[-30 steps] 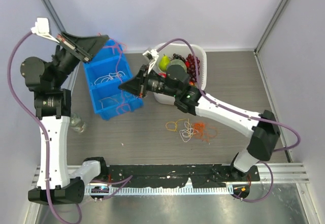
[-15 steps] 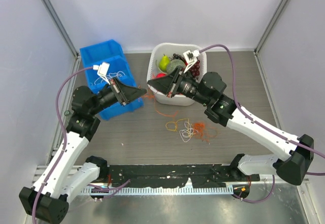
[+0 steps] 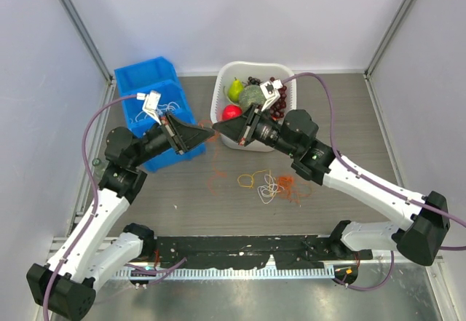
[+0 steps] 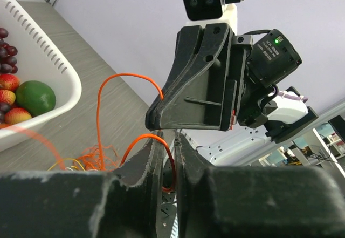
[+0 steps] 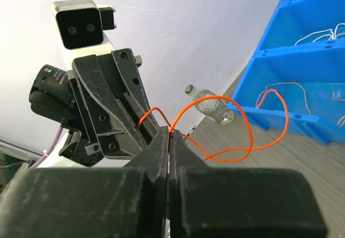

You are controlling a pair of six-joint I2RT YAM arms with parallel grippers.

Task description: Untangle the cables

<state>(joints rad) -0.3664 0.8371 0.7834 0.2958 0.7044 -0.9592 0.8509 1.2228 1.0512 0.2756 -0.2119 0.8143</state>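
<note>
Status: partway, I'd say under half. Both of mine are up off the table, tip to tip, just 12 o'clock of the top view's centre. Left gripper [image 4: 170, 146] is slightly open around the orange cable [image 4: 98, 122]: there's a narrow slit between the fingers with the strand running down into it. Right gripper [image 5: 170, 134] has its fingers pressed flat together on that same cable, just beside the left's tips, so an orange loop hangs between the two. Done, judging by how things lie: a few white cables [image 3: 166, 108] sit in the compartments of the blue bin [image 3: 135, 77] at 10 o'clock, well apart from the rest. Left to do: the pile of cables [image 3: 271, 185] on the table [image 3: 349, 117], at 5 o'clock of my grippers, with yellow, white and orange-red loops lying across each other (can't count strands, too thin from above). I also can't tell whether the orange one I hold is clear of that pile. The left wrist view shows it dropping toward the heap, and the end is lost in blur. The fruit basket [image 3: 216, 102] at 12 o'clock and the plastic bottle [image 5: 208, 105] by the bin aren't part of this. Next call, as I judge it: draw the two grippers apart gently and watch whether the pile drags.
</note>
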